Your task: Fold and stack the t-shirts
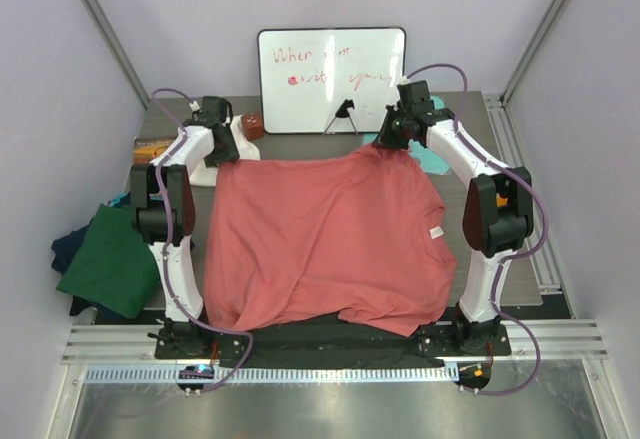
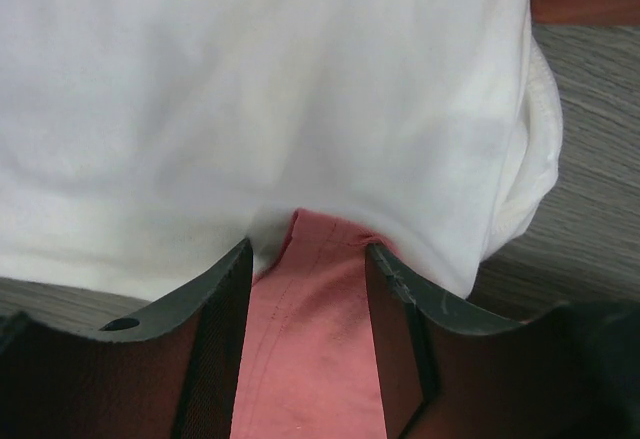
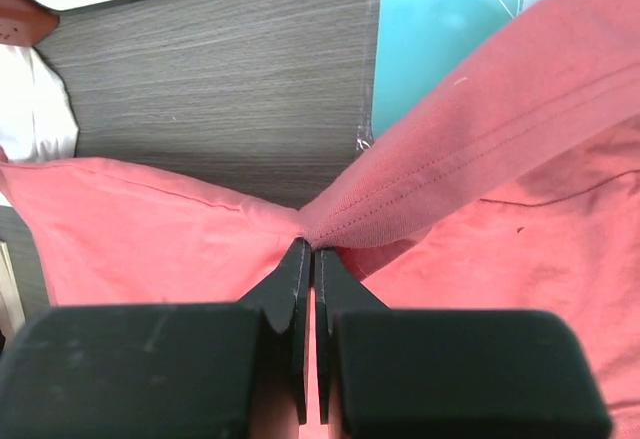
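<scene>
- Right claw (image 3: 308, 247) pressed together, pinching a stitched edge of the pink shirt (image 1: 330, 239) well above the table (image 3: 200, 89). Solid-looking bite, with fabric fanning out to both sides.
- Left claw (image 2: 307, 247) spread partway, pink edge lying between the fingers with no clear squeeze on it. White cloth (image 2: 260, 79) bunched right up against the fingertips.
- Guessing at the first fold here: far edge to be carried over toward the near side. Best to close the left claw on pink only before any lift, steering clear of that white cloth so as not to drag it along.
- Then lift both ends level, keep the edge taut between them and go slow, otherwise risking a crooked crease.
- Near side of the shirt rumpled and lapping over the near table edge. Worth smoothing before setting any crease.
- Mid-table: rest of the shirt spread wide, small neck label (image 1: 437, 231) out at the right side.
- Left of the left arm: green shirt (image 1: 115, 259) lying on top of navy shirts (image 1: 65, 249).
- Containers: no bin or basket in sight, just a small brown box at the back, left of the whiteboard; nothing to report from inside it. Stack presumably meant for the bare table.
- Far back: teal mat (image 3: 450, 19) just beyond the shirt's far right corner, whiteboard (image 1: 330, 74) propped behind.
</scene>
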`<action>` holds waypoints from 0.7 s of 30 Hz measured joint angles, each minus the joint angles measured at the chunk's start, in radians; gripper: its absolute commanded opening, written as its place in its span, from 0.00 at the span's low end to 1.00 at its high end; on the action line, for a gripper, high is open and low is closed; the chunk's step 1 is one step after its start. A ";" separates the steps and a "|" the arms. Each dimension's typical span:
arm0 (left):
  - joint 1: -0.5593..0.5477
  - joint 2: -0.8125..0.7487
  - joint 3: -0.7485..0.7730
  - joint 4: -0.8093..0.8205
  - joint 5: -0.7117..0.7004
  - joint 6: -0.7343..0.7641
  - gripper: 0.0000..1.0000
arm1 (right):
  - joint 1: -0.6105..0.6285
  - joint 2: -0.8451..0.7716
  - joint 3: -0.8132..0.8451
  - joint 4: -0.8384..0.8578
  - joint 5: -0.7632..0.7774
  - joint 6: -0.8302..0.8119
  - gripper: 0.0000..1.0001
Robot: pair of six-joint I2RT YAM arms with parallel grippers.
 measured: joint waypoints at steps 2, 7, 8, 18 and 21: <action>0.000 0.018 0.014 0.001 0.000 0.007 0.49 | -0.001 0.000 -0.005 -0.003 0.000 0.000 0.01; 0.000 0.032 0.030 0.006 -0.002 0.017 0.49 | -0.002 0.001 -0.011 -0.016 -0.015 0.000 0.01; 0.000 0.032 0.030 0.009 -0.002 0.020 0.49 | -0.003 0.002 -0.011 -0.016 -0.018 0.000 0.01; 0.000 0.032 0.031 0.035 0.002 0.033 0.21 | -0.004 0.035 -0.017 -0.020 -0.037 0.000 0.01; 0.000 0.032 0.031 0.049 0.009 0.034 0.00 | -0.005 0.040 -0.019 -0.023 -0.041 0.000 0.01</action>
